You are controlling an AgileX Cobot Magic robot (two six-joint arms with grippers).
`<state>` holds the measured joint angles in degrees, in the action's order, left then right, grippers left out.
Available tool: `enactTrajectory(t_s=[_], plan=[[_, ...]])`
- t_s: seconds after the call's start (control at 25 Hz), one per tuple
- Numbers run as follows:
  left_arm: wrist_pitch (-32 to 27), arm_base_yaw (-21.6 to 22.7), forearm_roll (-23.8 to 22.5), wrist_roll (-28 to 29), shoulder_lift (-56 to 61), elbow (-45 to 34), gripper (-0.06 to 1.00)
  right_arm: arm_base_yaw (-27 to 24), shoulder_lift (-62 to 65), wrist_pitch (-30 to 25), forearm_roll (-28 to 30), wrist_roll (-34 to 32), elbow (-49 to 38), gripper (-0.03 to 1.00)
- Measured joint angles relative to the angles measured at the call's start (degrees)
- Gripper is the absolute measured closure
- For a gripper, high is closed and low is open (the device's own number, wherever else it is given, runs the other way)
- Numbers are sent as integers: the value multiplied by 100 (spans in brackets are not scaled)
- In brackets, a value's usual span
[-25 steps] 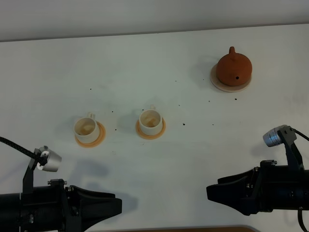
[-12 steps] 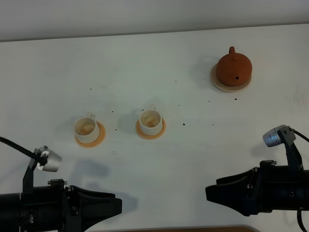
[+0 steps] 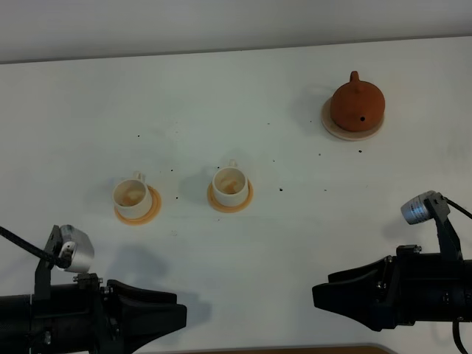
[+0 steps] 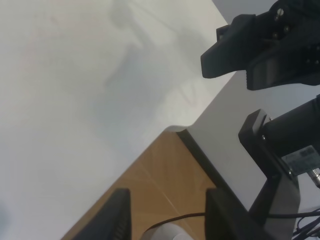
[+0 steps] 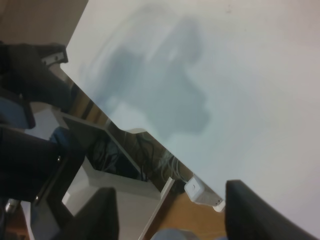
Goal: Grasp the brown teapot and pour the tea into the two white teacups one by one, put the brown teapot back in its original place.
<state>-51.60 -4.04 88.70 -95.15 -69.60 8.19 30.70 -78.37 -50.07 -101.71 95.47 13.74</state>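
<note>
Near the table edge (image 3: 243, 341), the left tool (image 3: 177, 317) has shifted slightly.

The brown teapot (image 3: 357, 108) sits upright on the beige saucer (image 3: 345, 135), untouched.

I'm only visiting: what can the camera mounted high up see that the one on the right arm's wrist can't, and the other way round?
Only the high camera shows the brown teapot on its pale saucer and the two white teacups on orange coasters. Only the right wrist camera shows tangled cables and a small white box below the tabletop's edge, and the right tool with fingers wide apart, gripping nothing. Both show the white table and the right tool.
</note>
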Motion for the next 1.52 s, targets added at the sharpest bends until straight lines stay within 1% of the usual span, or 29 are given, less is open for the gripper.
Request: enactTrajectory(t_s=[0.16, 0.32, 0.56, 0.88, 1.08, 1.32, 1.52], plan=[[-238, 0, 345, 234, 0, 0, 55, 0, 0, -92, 0, 0, 0, 46], [-289, 0, 524, 274, 0, 0, 55, 0, 0, -154, 0, 0, 0, 46], [-347, 0, 553, 320, 0, 0, 55, 0, 0, -194, 0, -59, 0, 46], [-590, 0, 553, 468, 0, 0, 55, 0, 0, -232, 0, -180, 0, 46], [-590, 0, 566, 491, 0, 0, 55, 0, 0, -232, 0, -336, 0, 46], [-590, 0, 696, 498, 0, 0, 55, 0, -6, -237, 6, -384, 64, 46], [-601, 0, 695, 581, 0, 220, 55, 0, -9, -237, 6, -384, 295, 46]])
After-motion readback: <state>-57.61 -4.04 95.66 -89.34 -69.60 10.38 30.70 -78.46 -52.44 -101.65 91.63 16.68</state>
